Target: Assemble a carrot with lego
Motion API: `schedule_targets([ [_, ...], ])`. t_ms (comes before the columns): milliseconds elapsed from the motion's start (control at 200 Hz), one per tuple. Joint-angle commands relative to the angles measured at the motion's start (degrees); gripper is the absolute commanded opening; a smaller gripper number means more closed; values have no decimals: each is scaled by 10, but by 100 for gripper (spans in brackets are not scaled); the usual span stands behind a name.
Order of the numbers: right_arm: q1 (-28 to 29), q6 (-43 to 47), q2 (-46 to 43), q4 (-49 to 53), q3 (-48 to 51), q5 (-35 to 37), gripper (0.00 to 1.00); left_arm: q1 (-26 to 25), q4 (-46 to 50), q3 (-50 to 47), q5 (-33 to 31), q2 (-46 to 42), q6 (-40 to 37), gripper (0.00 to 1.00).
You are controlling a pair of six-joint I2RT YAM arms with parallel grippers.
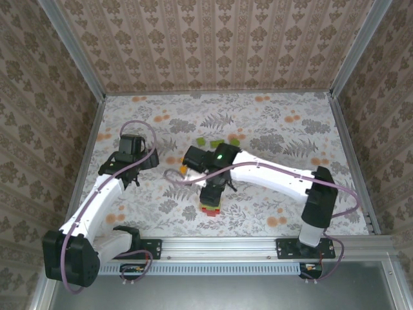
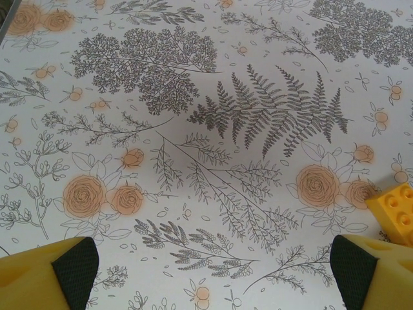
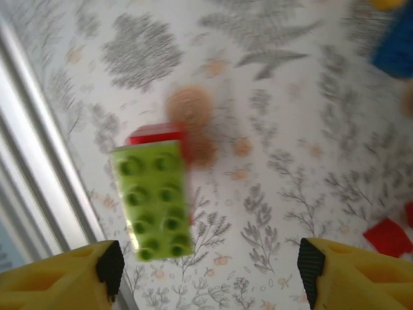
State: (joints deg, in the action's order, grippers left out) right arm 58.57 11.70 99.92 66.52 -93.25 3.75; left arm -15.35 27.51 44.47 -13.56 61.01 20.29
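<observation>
Stack so far: an oblong green brick (image 3: 153, 197) sits on top of red bricks (image 3: 158, 134). The stack appears to rest on the desk (image 1: 271, 129) near its front rail (image 1: 213, 245).
Right jaws: apart, directly over that stack, with the yellow fingertips (image 3: 71, 278) well clear of it on either side. Nothing is gripped.
Left jaws: wide apart over bare desk and holding nothing.
Orange-yellow brick (image 2: 395, 210): loose on the desk, just beside the left arm's right fingertip (image 2: 374, 271).
Blue brick (image 3: 393, 45): loose, well apart from the stack.
Spare red brick (image 3: 387, 236): loose, off to the side of the stack.
Loose green bricks (image 1: 216, 143): a few lie together toward the far middle of the desk.
Done: judging by the joined bricks, more than one join. No orange body can be seen on the stack.
Left: most of the carrot. The orange-yellow and blue bricks are not yet attached, and the green top is not yet in place.
Progress: early.
Sharpness: the right wrist view is blurred, so how tightly the bricks are pressed together cannot be told.
</observation>
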Motion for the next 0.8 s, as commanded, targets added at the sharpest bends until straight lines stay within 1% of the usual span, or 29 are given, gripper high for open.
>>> schedule_targets([
  [0,-80,-121,-56,-52,38,64,75,-4,5,11,-6,-16,-17,96],
  [45,-119,-155,-70,-78,71,62,75,-5,3,10,-6,-20,-18,96],
  [100,-166,-179,-77,-107,108,40,76,-4,1,8,-5,-22,-18,96],
  [215,-219,-185,-59,-143,152,38,76,-6,0,11,1,-18,-18,96],
  [330,-254,-171,-25,-161,156,25,77,-10,1,12,2,-13,-20,96],
  [605,-320,-143,79,-176,121,-10,77,-11,5,11,-6,-21,-18,97],
  [705,-334,-143,96,-188,126,-23,77,-12,4,11,-7,-19,-17,97],
  [795,-336,-140,103,-190,128,-32,77,-12,3,12,-7,-17,-17,97],
])
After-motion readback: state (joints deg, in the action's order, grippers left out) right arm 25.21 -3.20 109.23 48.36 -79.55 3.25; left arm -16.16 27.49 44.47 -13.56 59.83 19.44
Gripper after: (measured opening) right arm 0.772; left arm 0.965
